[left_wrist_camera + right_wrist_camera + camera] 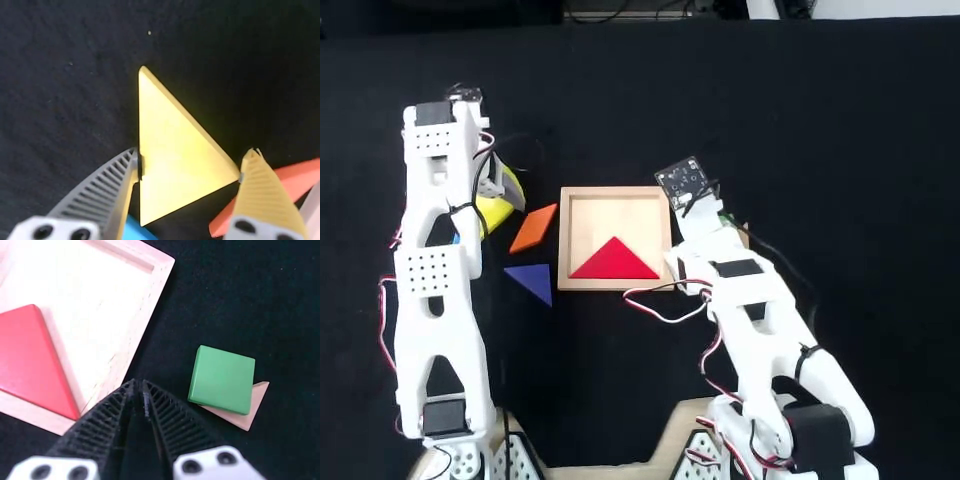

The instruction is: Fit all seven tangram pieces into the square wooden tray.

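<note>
Closest to the arm bases, a dark blue triangle lies flat on the black cloth, just off the near left corner of the square wooden tray. Inside the tray I see one piece, a large red triangle, with its long side against the near wall and its point toward the middle; the other half of the tray floor is bare wood.

My right gripper hangs over the tray's right rim near the near corner. Its two black fingers are pressed together and grip nothing. Just beyond it, outside the tray on the right, a green square rests on top of a pale triangle, whose tip pokes out from under it.

On the tray's left side an orange parallelogram sits on the cloth, close to the tray wall. Farther left, my left gripper is spread wide around a large yellow triangle, with one fingertip on its straight edge and the other on the opposite corner. I can't tell if it's lifted. A light blue piece peeks out beneath it.
</note>
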Controlling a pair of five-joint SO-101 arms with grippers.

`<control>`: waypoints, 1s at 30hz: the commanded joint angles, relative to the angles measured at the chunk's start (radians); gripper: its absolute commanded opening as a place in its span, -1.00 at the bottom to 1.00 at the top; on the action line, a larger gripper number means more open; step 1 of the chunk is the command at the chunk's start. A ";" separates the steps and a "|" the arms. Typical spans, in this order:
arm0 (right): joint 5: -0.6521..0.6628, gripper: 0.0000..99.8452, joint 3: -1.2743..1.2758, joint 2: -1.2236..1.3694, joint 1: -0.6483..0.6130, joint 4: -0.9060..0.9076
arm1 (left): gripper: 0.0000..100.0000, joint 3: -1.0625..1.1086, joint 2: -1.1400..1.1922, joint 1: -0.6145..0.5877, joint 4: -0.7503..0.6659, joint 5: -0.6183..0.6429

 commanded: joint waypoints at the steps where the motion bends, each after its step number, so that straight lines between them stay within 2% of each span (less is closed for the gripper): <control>1: 0.011 -0.98 -0.008 0.002 -0.015 -0.017 | -0.41 -0.076 -0.092 -0.022 0.006 0.020; 16: 0.060 -0.98 -0.005 0.002 -0.038 -0.017 | -0.41 0.232 -0.408 0.025 0.006 0.023; 20: 0.058 -0.98 -0.005 -0.005 -0.028 -0.017 | -0.41 0.423 -0.580 0.093 0.006 0.029; 22: 0.046 -0.98 -0.012 -0.007 0.011 -0.017 | -0.41 0.547 -0.684 0.142 0.006 0.052; 26: -0.068 -0.98 -0.048 -0.007 0.132 -0.017 | -0.41 0.730 -0.853 0.237 -0.018 0.167; 30: -0.160 -0.98 -0.068 -0.007 0.264 -0.021 | -0.41 0.852 -0.902 0.320 -0.106 0.278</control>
